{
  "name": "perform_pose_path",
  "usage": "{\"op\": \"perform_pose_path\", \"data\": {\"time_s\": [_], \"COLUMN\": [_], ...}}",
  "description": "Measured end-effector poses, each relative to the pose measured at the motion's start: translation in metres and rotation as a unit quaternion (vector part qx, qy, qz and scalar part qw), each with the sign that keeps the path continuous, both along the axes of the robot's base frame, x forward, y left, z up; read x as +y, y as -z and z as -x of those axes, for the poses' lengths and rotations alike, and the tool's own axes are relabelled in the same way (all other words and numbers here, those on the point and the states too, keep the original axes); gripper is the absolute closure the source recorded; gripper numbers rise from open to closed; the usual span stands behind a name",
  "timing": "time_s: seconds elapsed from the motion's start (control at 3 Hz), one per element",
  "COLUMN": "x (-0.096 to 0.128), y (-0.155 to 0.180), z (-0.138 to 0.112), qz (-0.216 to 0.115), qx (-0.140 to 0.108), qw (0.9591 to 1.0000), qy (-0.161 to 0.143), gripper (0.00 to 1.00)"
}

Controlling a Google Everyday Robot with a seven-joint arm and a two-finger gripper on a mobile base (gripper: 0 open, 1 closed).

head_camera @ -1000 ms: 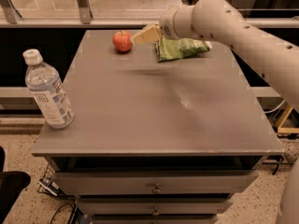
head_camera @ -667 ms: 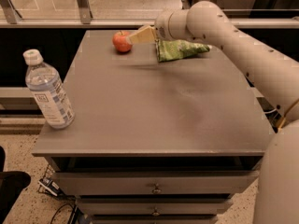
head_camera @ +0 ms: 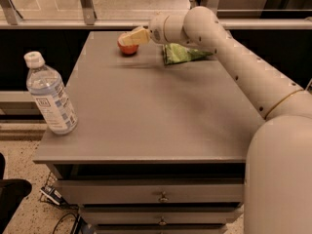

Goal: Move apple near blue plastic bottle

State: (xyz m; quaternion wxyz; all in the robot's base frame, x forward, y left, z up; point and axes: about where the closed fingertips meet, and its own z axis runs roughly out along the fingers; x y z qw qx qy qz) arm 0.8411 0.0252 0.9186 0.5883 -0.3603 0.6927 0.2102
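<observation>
End effector (head_camera: 130, 37) over small round red-orange apple (head_camera: 128, 49), far edge of counter (head_camera: 156, 121) | grip: cannot tell | clear bluish plastic bottle (head_camera: 50, 95) upright, front-left corner

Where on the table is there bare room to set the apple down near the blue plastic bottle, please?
The widest bare stretch of the table runs from the blue plastic bottle at the front-left edge across to the right edge. The back is crowded: the gripper sits over the apple, with the green snack bag beside it.
</observation>
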Motion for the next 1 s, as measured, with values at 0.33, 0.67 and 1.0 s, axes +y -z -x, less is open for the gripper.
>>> {"op": "perform_pose_path", "data": {"time_s": [0.33,0.67,1.0], "x": [0.032,0.047,0.059], "y": [0.022,0.035,0.048], "z": [-0.004,0.001,0.006], "qz": [-0.026,-0.037,-0.045], "qx": [0.023,0.039,0.053], "qw": [0.9989,0.9977,0.9965], "qy": [-0.03,-0.04,-0.045], "gripper": [0.0,0.0,0.17]}}
